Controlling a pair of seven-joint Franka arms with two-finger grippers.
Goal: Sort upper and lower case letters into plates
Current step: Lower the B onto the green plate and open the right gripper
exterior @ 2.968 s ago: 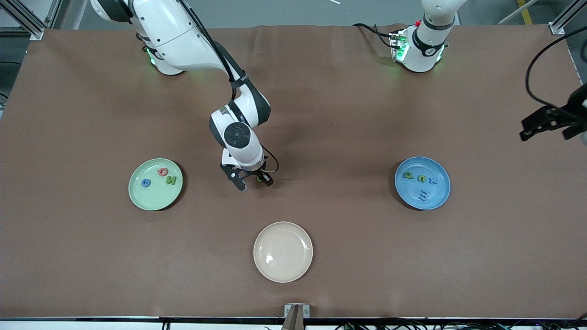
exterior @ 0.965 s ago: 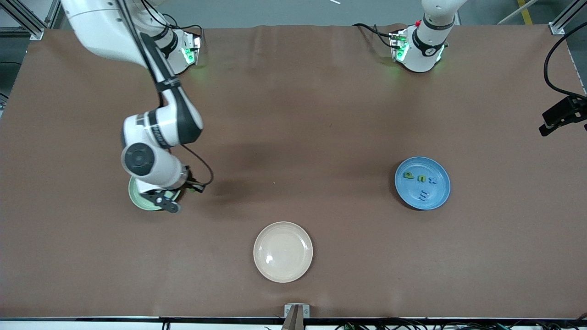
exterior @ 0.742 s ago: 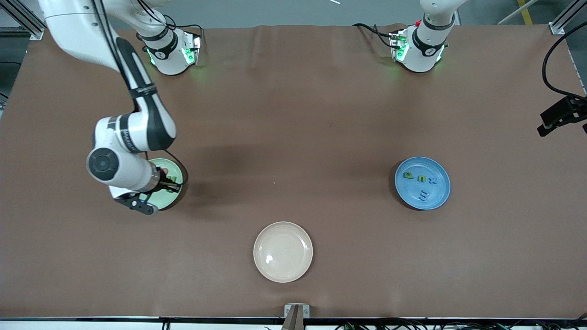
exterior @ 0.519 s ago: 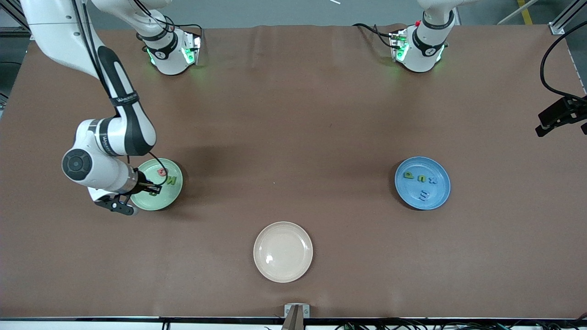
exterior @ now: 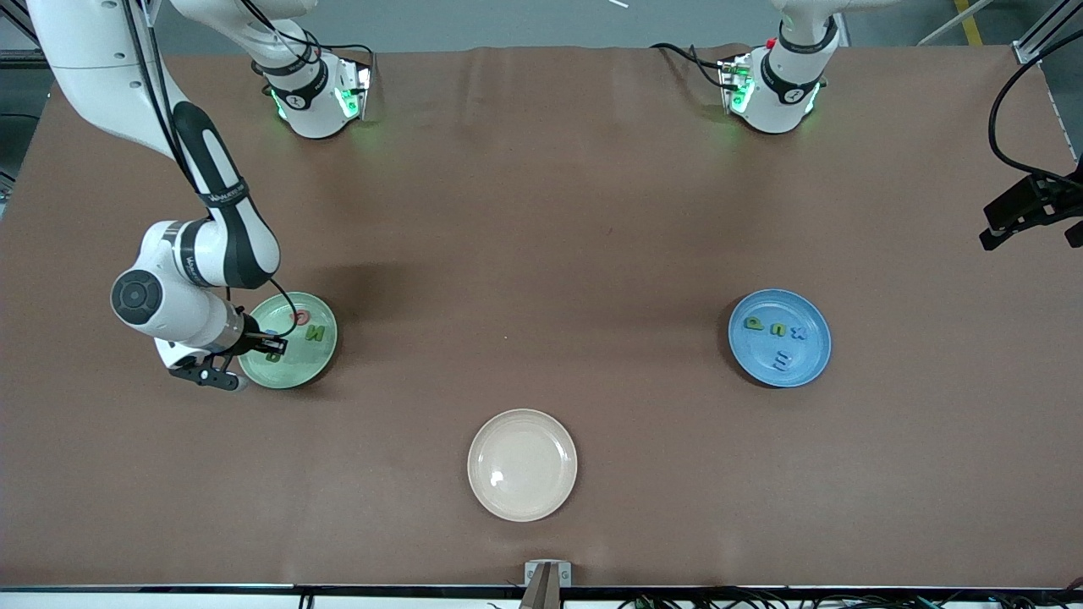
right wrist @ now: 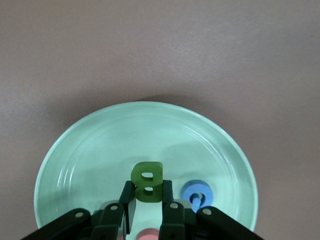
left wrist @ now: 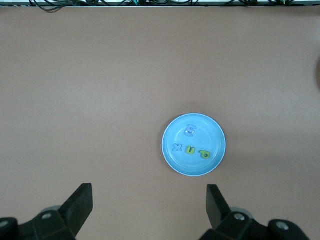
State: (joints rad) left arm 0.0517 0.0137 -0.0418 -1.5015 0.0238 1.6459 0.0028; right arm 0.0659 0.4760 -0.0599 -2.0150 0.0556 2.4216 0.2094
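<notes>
Right pincer arrived over green plate, green B pointing outward

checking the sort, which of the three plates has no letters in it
The cream-beige plate, nearest the front camera, holds nothing. The pale green plate and the blue plate both have letters in them.
</notes>
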